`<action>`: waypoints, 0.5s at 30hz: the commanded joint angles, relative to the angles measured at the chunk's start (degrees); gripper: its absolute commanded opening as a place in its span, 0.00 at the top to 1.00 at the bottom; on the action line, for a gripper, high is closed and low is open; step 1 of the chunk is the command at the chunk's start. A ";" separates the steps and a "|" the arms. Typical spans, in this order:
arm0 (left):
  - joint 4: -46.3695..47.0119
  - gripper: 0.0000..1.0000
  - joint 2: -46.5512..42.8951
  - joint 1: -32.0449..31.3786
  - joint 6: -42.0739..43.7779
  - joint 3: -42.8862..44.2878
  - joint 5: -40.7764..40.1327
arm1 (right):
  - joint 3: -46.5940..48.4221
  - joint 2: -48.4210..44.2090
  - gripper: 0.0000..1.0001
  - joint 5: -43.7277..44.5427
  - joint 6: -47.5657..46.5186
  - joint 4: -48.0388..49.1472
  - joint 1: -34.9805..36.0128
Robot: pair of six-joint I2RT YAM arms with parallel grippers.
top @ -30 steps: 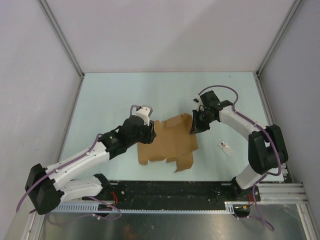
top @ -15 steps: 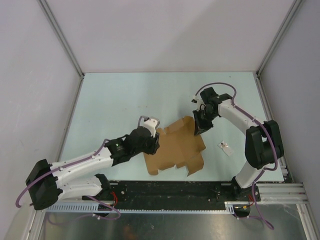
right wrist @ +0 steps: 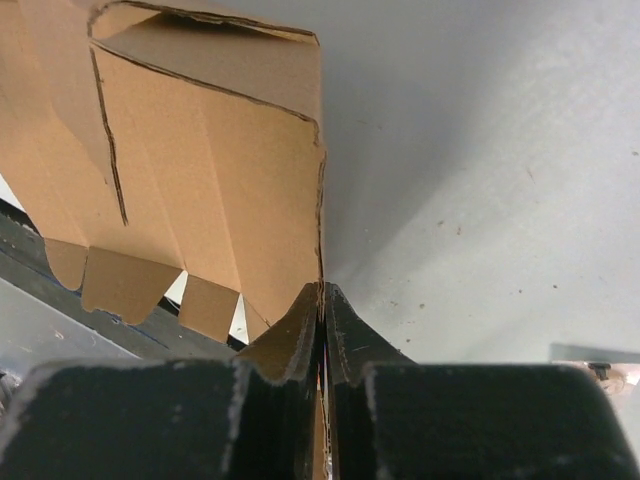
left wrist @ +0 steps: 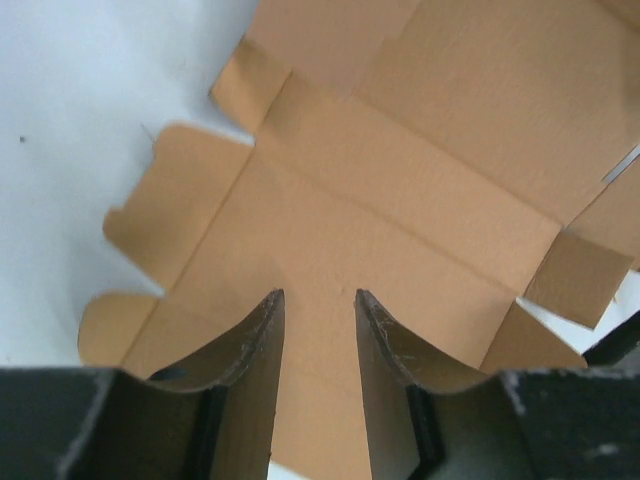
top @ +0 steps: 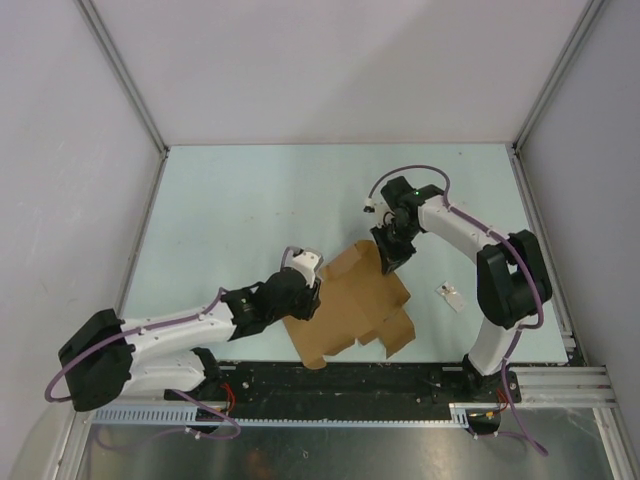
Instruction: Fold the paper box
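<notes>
Top external: unfolded brown die-cut cardboard paper box (top: pixel 352 300) lies by the table (top: pixel 240 200) near edge, centre; right gripper (top: pixel 388 262) fingers clamp its far flap; left gripper (top: pixel 312 297) fingers apart over its left side.

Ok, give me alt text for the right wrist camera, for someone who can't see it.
The right end effector is shut on the edge of the brown box, a creased cardboard sheet that spreads to the upper left and has small tabs along its lower edge. Pale grey table fills the right side.
</notes>
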 commanded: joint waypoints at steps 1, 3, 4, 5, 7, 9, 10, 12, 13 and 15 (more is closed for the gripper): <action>5.82 0.60 0.62 -0.53 1.95 0.20 -0.34 | 4.08 1.51 0.92 0.49 -2.85 -0.89 0.55; 8.02 0.60 1.67 -0.53 2.13 -0.24 -0.25 | 4.35 1.69 0.92 -0.39 -2.76 -0.28 0.46; 8.37 0.60 2.02 -0.53 1.95 -0.94 -0.25 | 4.61 1.69 0.92 -0.57 -2.67 -0.10 0.46; 9.07 0.60 2.55 -0.53 1.95 -1.38 0.27 | 4.70 1.78 0.91 -0.92 -2.59 0.25 0.54; 10.30 0.61 4.04 -0.53 1.60 -2.17 0.71 | 4.79 1.69 0.88 -1.19 -2.41 0.78 0.81; 10.74 0.62 5.80 -0.53 1.08 -2.18 1.07 | 4.96 1.78 0.86 -1.19 -2.32 1.30 0.81; 10.83 0.62 6.41 -0.53 0.64 -2.27 1.15 | 5.23 1.95 0.84 -1.10 -2.23 1.39 0.81; 11.18 0.62 7.12 -0.62 0.28 -2.35 1.50 | 6.02 2.30 0.80 -1.01 -2.23 1.39 0.81; 11.27 0.62 7.65 -0.79 0.02 -2.53 1.42 | 6.28 2.57 0.80 -0.92 -2.06 1.48 0.90; 11.62 0.62 8.18 -0.79 -0.16 -2.71 1.24 | 6.63 2.74 0.75 -0.92 -1.53 2.01 0.72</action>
